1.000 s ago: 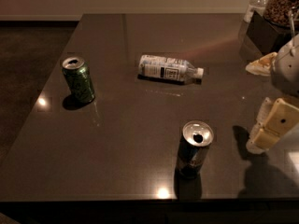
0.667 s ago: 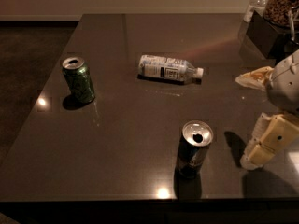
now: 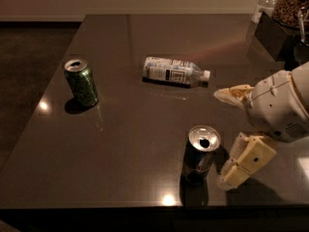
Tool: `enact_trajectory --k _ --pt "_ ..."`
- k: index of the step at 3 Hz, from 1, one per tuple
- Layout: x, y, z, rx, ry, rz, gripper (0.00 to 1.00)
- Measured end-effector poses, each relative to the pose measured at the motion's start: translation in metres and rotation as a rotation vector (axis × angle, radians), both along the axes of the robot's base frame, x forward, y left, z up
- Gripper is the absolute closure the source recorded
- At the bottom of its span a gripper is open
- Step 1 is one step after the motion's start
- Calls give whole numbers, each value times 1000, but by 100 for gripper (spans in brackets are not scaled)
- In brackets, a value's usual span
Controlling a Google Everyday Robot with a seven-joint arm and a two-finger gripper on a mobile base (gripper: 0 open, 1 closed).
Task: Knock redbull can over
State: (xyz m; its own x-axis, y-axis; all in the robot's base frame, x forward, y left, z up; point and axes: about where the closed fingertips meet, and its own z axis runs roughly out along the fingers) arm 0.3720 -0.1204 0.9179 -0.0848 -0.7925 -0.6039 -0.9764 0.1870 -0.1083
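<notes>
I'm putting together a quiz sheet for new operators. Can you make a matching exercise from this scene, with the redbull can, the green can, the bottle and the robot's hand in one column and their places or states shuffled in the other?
Things:
1. redbull can
2. green can
3. bottle
4. hand

Places and states:
A. lying on its side, towards the back
B. open, at the right, just beside the redbull can
C. upright, at the left
D. upright, near the front edge of the table

Pairs: 1-D, 2-C, 3-A, 4-B
</notes>
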Motion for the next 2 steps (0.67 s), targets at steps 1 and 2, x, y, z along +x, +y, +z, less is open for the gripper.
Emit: enact_trajectory --k 1,2 --pt "1 19 -3 44 3 3 0" --pt "-2 36 -5 103 17 26 0"
